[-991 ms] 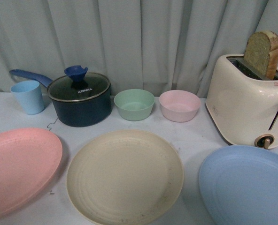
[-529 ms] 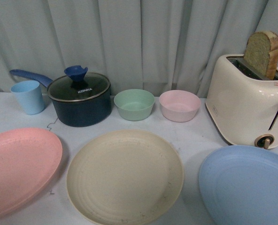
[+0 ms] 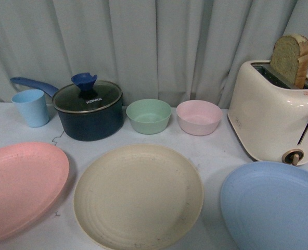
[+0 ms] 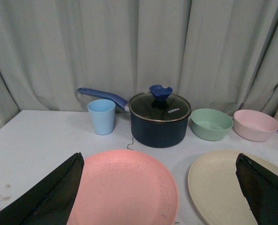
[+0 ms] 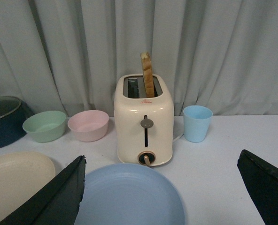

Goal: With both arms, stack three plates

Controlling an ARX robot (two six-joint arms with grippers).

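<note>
Three plates lie side by side along the near edge of the table in the front view: the pink plate (image 3: 21, 187) on the left, the cream plate (image 3: 138, 195) in the middle, the light blue plate (image 3: 273, 205) on the right. No arm shows in the front view. My left gripper (image 4: 160, 197) is open and empty, its jaws wide apart above the pink plate (image 4: 125, 190), with the cream plate (image 4: 223, 185) beside it. My right gripper (image 5: 160, 197) is open and empty above the light blue plate (image 5: 129, 197).
Behind the plates stand a light blue cup (image 3: 31, 108), a dark blue lidded saucepan (image 3: 89, 112), a green bowl (image 3: 149, 115), a pink bowl (image 3: 199, 117) and a cream toaster (image 3: 273, 117) holding a bread slice (image 3: 290, 58). A second blue cup (image 5: 196, 123) stands beside the toaster. A curtain hangs behind.
</note>
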